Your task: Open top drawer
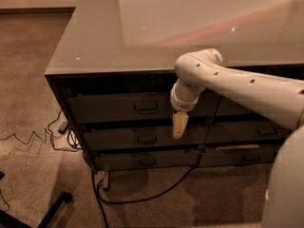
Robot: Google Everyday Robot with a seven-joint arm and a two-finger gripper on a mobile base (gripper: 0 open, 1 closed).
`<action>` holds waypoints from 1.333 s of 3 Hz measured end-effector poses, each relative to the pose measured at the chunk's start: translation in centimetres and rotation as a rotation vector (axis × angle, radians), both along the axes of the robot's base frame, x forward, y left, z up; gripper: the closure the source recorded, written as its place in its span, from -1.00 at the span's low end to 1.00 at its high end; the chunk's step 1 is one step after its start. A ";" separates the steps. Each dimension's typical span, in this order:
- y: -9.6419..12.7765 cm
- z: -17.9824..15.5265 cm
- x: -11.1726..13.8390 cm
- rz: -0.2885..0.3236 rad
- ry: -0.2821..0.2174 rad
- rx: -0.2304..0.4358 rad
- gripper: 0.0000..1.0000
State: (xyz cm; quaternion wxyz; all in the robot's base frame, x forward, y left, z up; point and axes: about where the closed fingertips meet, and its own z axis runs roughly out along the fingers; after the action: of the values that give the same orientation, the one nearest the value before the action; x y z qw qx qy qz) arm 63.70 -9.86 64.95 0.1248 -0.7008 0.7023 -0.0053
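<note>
The top drawer (109, 107) is the uppermost dark-grey drawer of the left stack, just under the desk top. It looks shut, flush with the drawers below. Its small rectangular pull handle (146, 107) sits at the centre of its front. My gripper (179, 126) hangs from the white arm, pointing down. It is in front of the drawer fronts, a little right of and below the handle, at the level of the gap between the top and middle drawers. It holds nothing.
A middle drawer (142, 137) and a bottom drawer (145, 161) lie below. A neighbouring stack (256, 127) stands to the right. The grey desk top (156, 27) overhangs. Black cables (137, 198) run over the carpet, and a dark chair leg (47, 210) is at bottom left.
</note>
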 end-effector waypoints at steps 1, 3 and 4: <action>-0.3 -0.7 1.7 -0.019 -0.024 0.002 -1.00; -0.8 -2.1 3.6 -0.043 -0.032 -0.031 -1.00; -0.8 -2.1 3.6 -0.043 -0.032 -0.032 -0.64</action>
State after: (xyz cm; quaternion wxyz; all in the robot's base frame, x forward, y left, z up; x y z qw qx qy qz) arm 67.34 -10.66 62.88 0.1247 -0.6873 0.7150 -0.0303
